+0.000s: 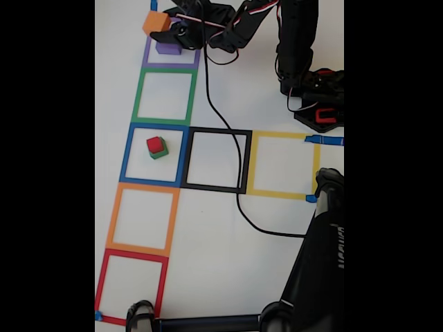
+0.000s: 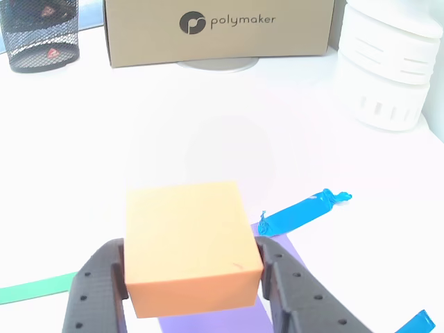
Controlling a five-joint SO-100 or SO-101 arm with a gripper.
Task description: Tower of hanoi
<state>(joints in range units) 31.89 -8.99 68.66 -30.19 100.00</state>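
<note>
At the far end of the tape column in the fixed view: orange cube (image 1: pixel 156 22), clamped between the gripper (image 2: pixel 193 277) fingers, held above the purple cube (image 1: pixel 168 48) in the purple square (image 1: pixel 171 61). Risk: the grip sits low on the orange cube's sides, so a tilt or slip could drop it askew onto the purple one. The arm reaches in from the right, wrist low. Red cube (image 1: pixel 155 144) rests on green cube (image 1: pixel 159 153) in the blue square (image 1: pixel 154 155).
</note>
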